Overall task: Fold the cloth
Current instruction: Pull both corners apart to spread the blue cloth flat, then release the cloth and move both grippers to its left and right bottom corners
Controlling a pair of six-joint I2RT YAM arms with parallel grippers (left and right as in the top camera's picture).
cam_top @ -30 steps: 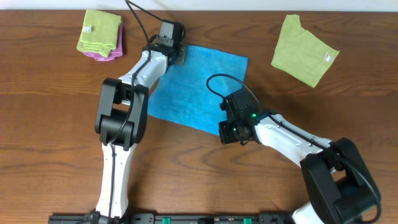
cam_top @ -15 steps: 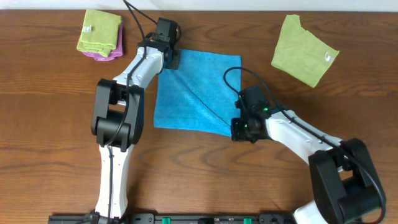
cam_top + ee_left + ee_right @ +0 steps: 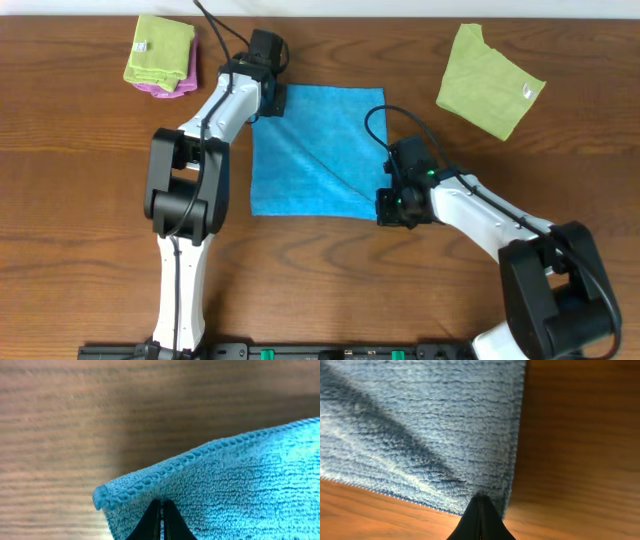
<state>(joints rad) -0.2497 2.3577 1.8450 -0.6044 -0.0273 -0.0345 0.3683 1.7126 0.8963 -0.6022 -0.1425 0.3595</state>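
Gripping opposite corners, left pincer and right pincer clench the fluffy square cloth.

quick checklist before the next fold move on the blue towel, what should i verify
1. Left end effector shut on the blue towel's far-left corner: ok.
2. Right end effector shut on the near-right corner: ok.
3. Towel lying flat: not ok, a diagonal ridge runs between the gripped corners.
4. Right-hand lime-green cloth apart from the towel: ok.
5. Where the white tag sits: on the right-hand lime-green cloth.
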